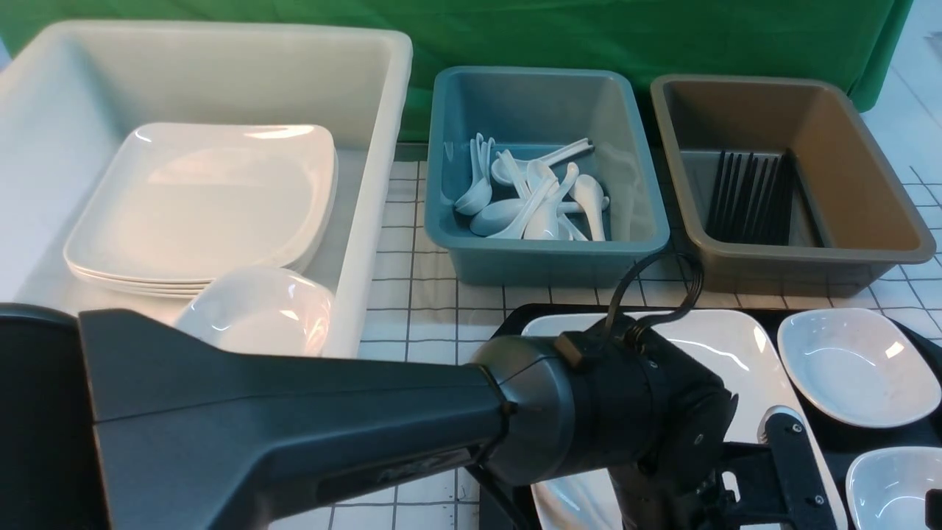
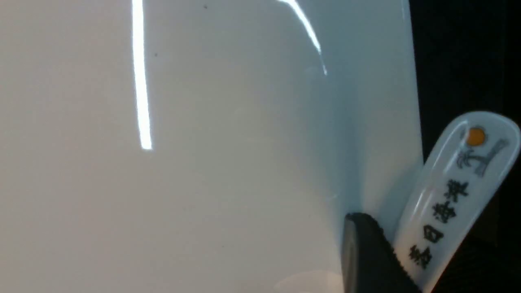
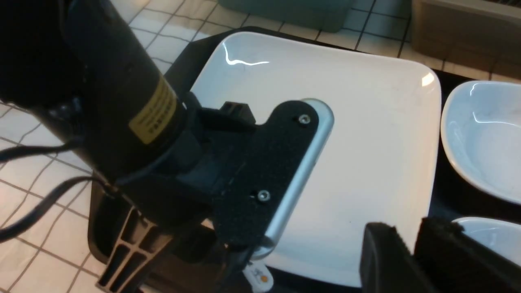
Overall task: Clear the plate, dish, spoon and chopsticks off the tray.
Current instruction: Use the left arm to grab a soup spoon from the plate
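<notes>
The large white plate [image 1: 728, 353] lies on the black tray [image 1: 515, 316] and fills the left wrist view [image 2: 203, 162]. My left gripper [image 2: 423, 260] is down at the plate's near edge, closing on the handle of the white spoon [image 2: 452, 195], which bears black characters. The handle's tip shows under that gripper in the right wrist view [image 3: 258, 278]. My right gripper [image 3: 407, 240] is part open and empty, above the plate's [image 3: 366, 142] right edge. Two small white dishes [image 1: 857, 364] [image 1: 894, 486] sit on the tray to the right. No chopsticks show on the tray.
A white tub [image 1: 383, 147] at the back left holds stacked plates and a dish. A blue tub [image 1: 548, 258] holds several spoons. A brown tub [image 1: 802, 258] holds black chopsticks [image 1: 747, 195]. My left arm [image 1: 294, 427] crosses the foreground.
</notes>
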### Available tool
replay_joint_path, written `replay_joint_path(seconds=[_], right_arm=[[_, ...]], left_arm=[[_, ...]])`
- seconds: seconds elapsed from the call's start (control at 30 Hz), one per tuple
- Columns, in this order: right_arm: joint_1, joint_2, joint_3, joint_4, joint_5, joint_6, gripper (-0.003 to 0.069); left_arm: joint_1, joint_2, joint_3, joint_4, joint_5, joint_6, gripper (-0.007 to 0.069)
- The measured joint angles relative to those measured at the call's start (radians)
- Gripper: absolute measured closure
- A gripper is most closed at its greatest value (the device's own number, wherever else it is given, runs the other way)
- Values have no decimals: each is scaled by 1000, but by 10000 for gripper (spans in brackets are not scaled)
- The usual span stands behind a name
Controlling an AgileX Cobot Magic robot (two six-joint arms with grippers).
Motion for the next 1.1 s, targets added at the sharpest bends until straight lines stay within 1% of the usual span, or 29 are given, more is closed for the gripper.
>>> replay_joint_path(seconds=[0.1,0.2,0.43,0.7,1.1], right_arm=[[0,0,0,0,0,0,479],[0,0,0,0,0,0,479],[0,0,0,0,0,0,477],[0,0,0,0,0,0,465],[0,0,0,0,0,0,453]], left_arm=[[0,-7,0,-26,25,-2,536],[0,-13,0,-33,32,-2,566],[0,-14,0,-47,63,-2,577],[0,-16,0,-105,154,-2,583],[0,-17,0,-131,191,-2,587]])
